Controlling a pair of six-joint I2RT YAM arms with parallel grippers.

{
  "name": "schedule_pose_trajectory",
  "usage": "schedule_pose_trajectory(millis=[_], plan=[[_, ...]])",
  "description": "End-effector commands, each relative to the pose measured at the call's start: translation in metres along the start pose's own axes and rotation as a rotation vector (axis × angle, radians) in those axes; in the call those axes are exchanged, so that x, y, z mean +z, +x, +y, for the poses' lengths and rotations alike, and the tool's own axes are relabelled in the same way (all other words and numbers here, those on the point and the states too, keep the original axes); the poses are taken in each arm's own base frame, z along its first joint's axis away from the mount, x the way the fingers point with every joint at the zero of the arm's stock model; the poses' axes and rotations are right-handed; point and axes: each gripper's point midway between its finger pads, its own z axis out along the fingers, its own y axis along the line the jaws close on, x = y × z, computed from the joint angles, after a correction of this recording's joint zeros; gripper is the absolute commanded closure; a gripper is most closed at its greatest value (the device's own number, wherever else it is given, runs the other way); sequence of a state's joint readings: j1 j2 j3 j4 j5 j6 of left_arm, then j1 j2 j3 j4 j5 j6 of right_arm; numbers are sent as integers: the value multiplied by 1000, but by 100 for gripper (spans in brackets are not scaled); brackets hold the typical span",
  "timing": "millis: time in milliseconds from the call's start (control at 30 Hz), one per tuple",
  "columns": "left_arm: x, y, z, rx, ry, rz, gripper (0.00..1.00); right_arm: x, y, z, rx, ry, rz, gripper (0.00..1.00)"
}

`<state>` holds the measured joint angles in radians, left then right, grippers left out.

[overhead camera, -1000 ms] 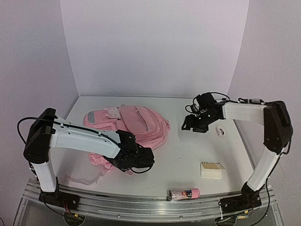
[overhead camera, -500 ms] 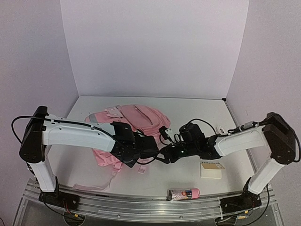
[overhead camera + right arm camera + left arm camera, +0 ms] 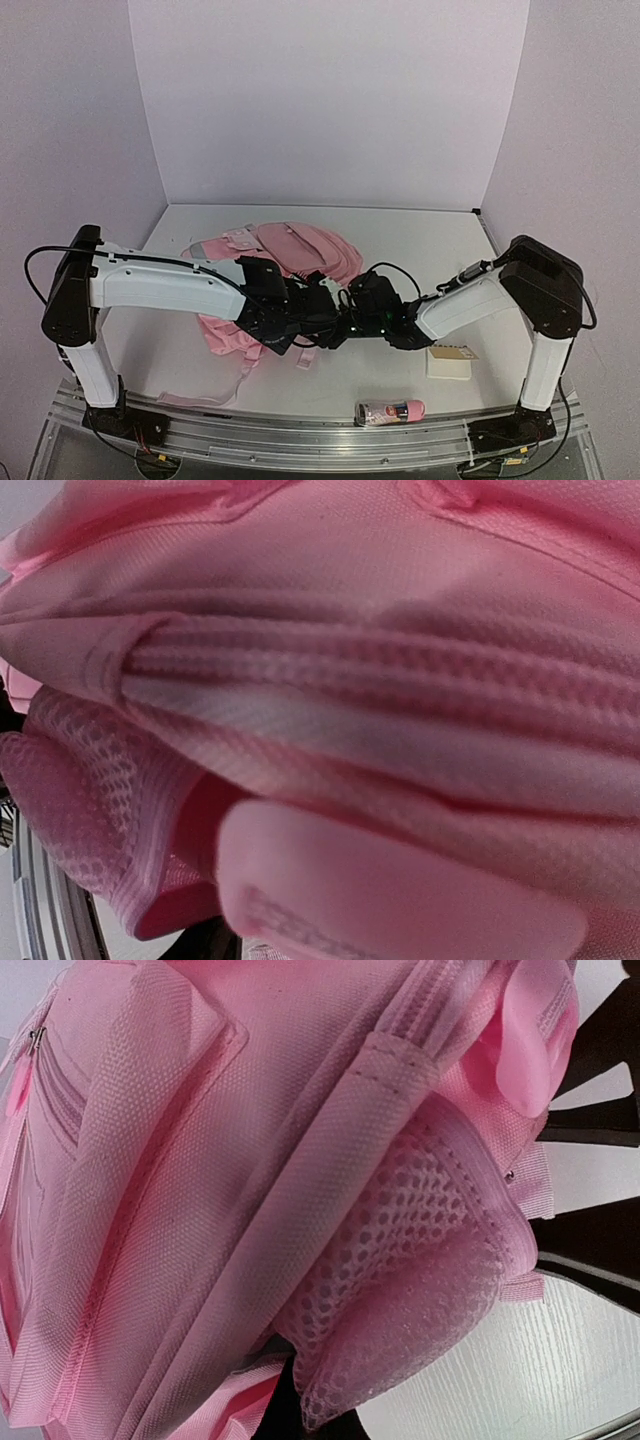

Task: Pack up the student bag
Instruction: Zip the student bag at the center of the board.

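Overhead view, item count: one student bag (image 3: 300,250), one cream box (image 3: 450,362), one pink tube (image 3: 390,411), all on the table (image 3: 430,240).

1. The student bag lies at 10 o'clock from table centre, its near edge bunched between the two grippers.
2. The left gripper (image 3: 312,322) is clamped on the one mesh pocket (image 3: 400,1290).
3. The right gripper (image 3: 352,318) presses against the bag from 3 o'clock. Its jaws are partly open and closing, and a zip seam (image 3: 350,680) fills its wrist view.
4. The box sits at 4 o'clock and the tube at 6 o'clock, well apart from the bag.
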<state>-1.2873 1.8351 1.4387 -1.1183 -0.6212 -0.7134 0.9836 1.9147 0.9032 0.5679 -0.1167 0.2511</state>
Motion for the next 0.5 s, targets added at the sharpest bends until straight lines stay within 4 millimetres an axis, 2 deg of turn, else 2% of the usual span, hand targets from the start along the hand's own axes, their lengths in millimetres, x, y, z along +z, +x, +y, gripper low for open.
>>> schedule_pose_trajectory(millis=[0,133,467], plan=[[-34,-38,6,-124,58,-143,100,11,-22,-1,-53,57,-86,60],[-35,-38,6,-123,62,-145,100,12,-17,-5,-62,80,-82,66],[-34,-36,7,-113,58,-142,100,8,-22,-6,-83,130,-118,80]])
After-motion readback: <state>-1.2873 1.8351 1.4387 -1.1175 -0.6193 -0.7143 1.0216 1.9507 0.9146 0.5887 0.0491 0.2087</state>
